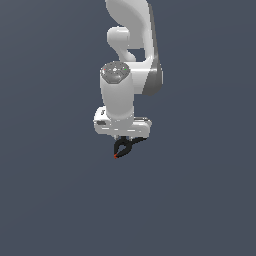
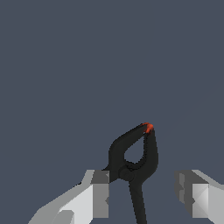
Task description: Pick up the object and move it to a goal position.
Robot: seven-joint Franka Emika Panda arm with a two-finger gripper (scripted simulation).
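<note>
Plain dark slate-grey backdrop [image 1: 50, 200], evenly lit

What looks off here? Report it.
The clamp sits off-centre under the gripper: in the wrist view it overlaps one finger, with a clear gap to the other finger. Nothing looks damaged.

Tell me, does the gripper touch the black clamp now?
Cannot tell. In the wrist view the black clamp overlaps one finger, while a wide gap separates it from the other; the exterior view shows it just under the gripper, contact unclear.
</note>
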